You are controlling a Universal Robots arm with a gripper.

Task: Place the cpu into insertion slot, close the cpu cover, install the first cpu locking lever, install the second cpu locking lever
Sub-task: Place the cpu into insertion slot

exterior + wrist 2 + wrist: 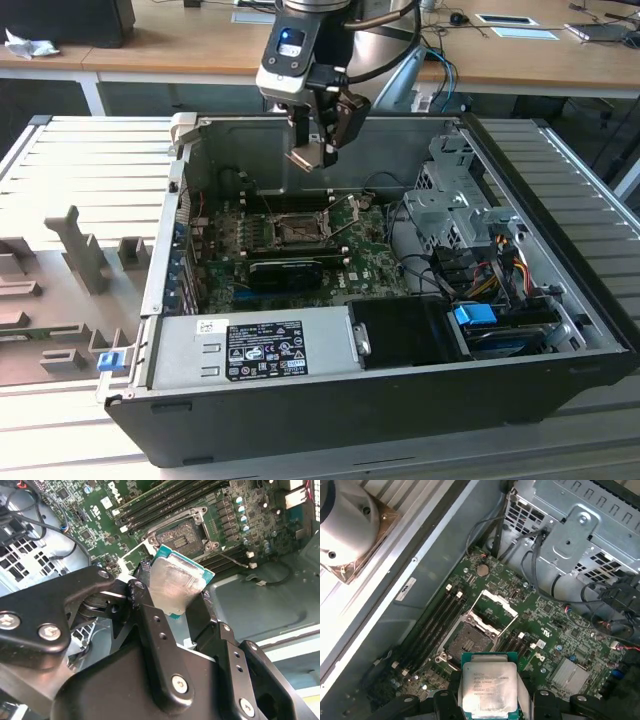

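My gripper (318, 140) hangs over the open computer case, shut on the cpu (304, 158), a flat square chip with a silver-grey face. In both wrist views the black fingers (145, 600) clamp the cpu (176, 580) (487, 685) by two opposite edges. The insertion slot (297, 232) (468, 642) (181, 532) lies below on the green board, with its dark centre exposed and nothing in it. The cpu cover (496, 607), a thin silver frame, stands swung open on the slot's right side. The cpu is well above the slot and apart from it.
Black memory slots (432, 625) run alongside the socket. A long black card (285, 270) lies in front of it, and a silver power supply (265, 348) beyond that. A metal drive cage (455, 195) and loose cables (490, 270) fill the exterior view's right.
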